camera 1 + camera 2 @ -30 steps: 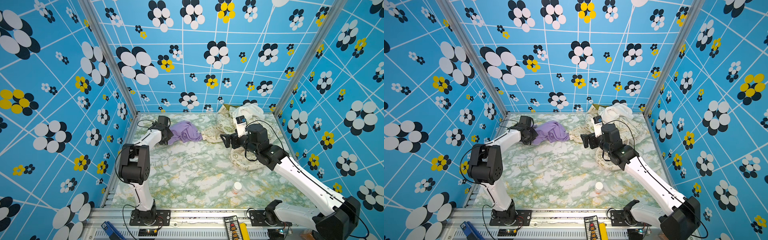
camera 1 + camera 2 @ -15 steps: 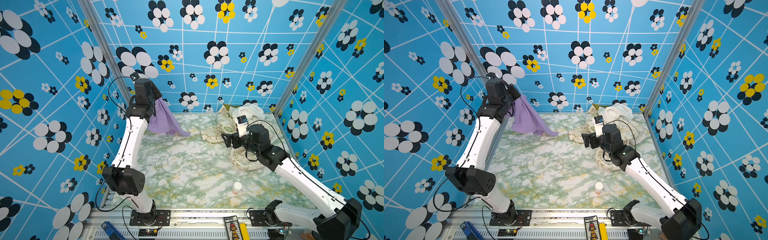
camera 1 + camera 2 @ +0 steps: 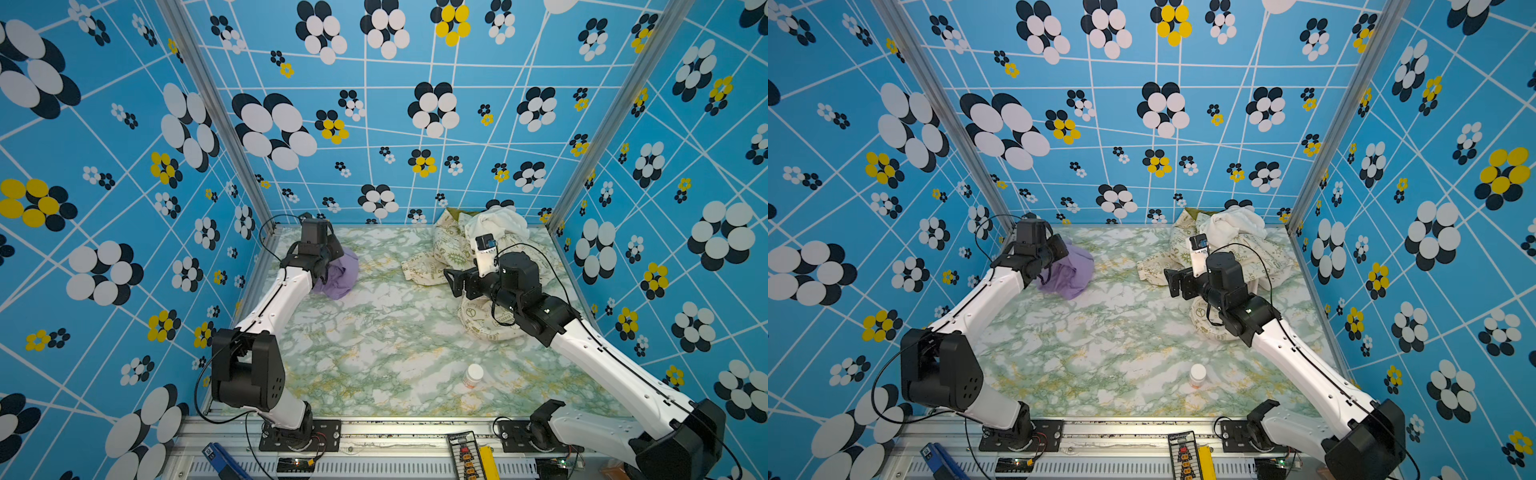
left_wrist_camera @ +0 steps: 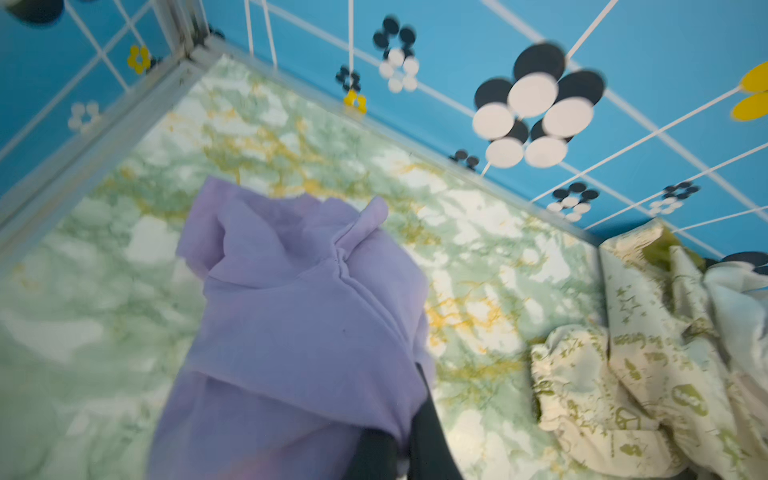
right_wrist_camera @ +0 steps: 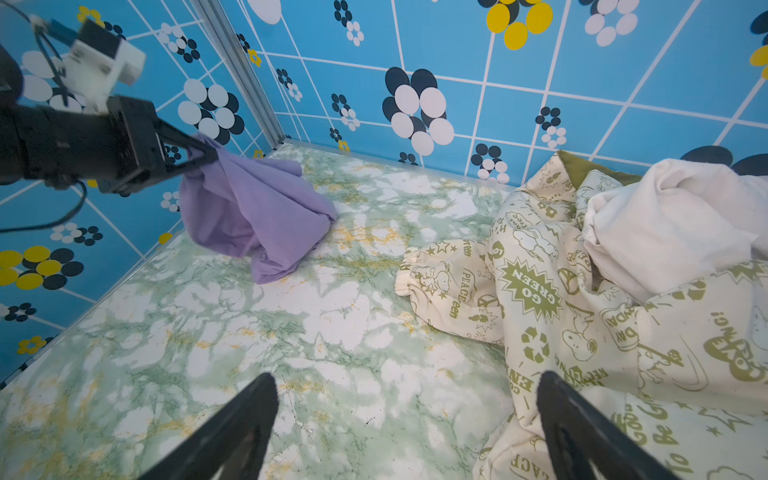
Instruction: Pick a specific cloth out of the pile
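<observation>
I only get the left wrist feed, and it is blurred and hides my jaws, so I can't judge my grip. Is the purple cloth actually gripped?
Observer: Yes. The right wrist view shows the left gripper with its jaws shut on a bunched corner of the cloth.
Operator: Is it hanging free?
Observer: No. From there, its lower folds seem to rest on the table.
Operator: And the other arm?
Observer: The right gripper is open and empty, at the near edge of the pile.
</observation>
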Action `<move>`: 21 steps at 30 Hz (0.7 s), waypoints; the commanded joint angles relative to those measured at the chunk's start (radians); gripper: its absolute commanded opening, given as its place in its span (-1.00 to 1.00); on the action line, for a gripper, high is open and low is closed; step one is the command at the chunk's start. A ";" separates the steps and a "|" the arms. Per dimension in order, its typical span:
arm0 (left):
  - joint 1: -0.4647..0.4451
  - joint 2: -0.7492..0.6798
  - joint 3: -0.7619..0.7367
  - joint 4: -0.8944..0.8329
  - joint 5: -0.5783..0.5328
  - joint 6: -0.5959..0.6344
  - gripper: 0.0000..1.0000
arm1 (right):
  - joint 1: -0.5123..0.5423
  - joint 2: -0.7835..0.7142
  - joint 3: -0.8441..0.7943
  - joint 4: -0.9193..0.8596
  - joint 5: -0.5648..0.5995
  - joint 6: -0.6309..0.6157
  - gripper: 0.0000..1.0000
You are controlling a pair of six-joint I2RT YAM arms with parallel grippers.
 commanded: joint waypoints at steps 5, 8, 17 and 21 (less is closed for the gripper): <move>-0.028 -0.022 -0.210 -0.011 -0.009 -0.231 -1.00 | -0.005 -0.009 -0.010 0.017 -0.017 0.014 0.98; -0.044 -0.021 -0.287 -0.003 -0.005 -0.314 -0.89 | -0.005 -0.009 -0.010 0.012 -0.018 0.013 0.99; -0.056 -0.085 -0.381 -0.010 -0.019 -0.399 0.24 | -0.005 -0.014 -0.008 -0.013 -0.029 -0.022 0.99; -0.059 -0.215 -0.358 -0.031 -0.078 -0.403 0.69 | -0.005 -0.020 -0.011 -0.019 -0.027 -0.035 0.99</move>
